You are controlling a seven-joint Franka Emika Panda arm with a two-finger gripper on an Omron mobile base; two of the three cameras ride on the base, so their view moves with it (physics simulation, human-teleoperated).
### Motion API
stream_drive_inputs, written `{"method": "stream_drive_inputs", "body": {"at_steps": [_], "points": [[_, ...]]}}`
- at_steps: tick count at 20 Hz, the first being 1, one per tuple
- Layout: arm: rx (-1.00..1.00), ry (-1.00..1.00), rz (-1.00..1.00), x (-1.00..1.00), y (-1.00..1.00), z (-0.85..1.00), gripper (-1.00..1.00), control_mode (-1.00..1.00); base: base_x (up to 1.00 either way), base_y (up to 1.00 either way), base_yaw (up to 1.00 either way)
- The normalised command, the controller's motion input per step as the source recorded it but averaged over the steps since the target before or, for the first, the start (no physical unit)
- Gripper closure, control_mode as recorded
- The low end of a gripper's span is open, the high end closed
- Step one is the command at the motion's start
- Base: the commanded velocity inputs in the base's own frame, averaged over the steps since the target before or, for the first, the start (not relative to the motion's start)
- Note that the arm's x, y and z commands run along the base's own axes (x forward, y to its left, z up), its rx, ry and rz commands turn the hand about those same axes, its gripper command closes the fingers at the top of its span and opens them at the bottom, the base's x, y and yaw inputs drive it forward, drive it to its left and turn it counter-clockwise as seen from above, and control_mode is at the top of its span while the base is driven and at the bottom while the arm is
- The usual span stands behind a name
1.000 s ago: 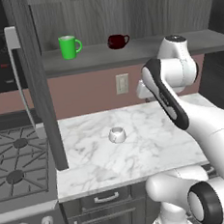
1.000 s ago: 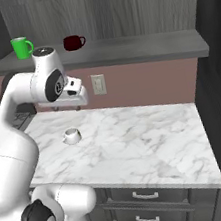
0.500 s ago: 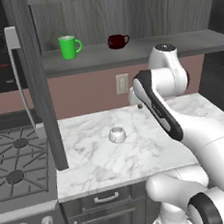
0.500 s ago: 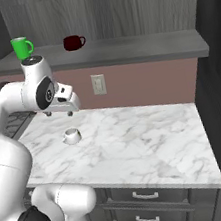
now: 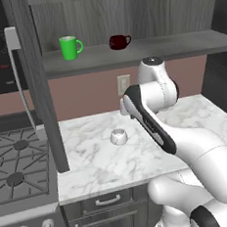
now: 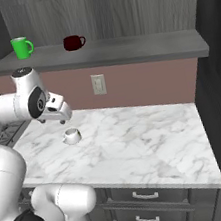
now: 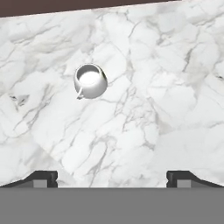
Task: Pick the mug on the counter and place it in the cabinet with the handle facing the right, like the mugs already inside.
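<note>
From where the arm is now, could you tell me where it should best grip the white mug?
Probably from above, pinching the rim of the mug on the side away from its handle. It stands upright and alone on the counter, mouth open, and the open gripper is above it.

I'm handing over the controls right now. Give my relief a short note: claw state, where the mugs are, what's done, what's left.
Claw: open, empty, above the counter, just in front of the white mug.
White mug: upright on the counter, untouched; handle seen in the hand view.
Cabinet shelf: green mug and dark red mug, handles to the right, bare board beside them.
Done: nothing grasped.
Left: descend, grip the white mug, lift it to the shelf, handle right.
</note>
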Motion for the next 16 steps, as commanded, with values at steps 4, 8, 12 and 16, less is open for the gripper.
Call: {"method": "stream_drive_inputs", "body": {"at_steps": [4,8,12,16], "points": [[0.0,0.0,-0.06,0.0,0.25,-0.35,-1.0,-1.0,0.0,0.0,0.0],[0.0,0.0,-0.06,0.0,0.18,-0.38,-1.0,-1.0,0.0,0.0,0.0],[0.0,0.0,-0.08,0.0,0.16,-0.35,-1.0,-1.0,0.0,0.0,0.0],[-0.01,0.0,-0.11,0.0,0.12,-0.31,-1.0,-1.0,0.0,0.0,0.0]]}}
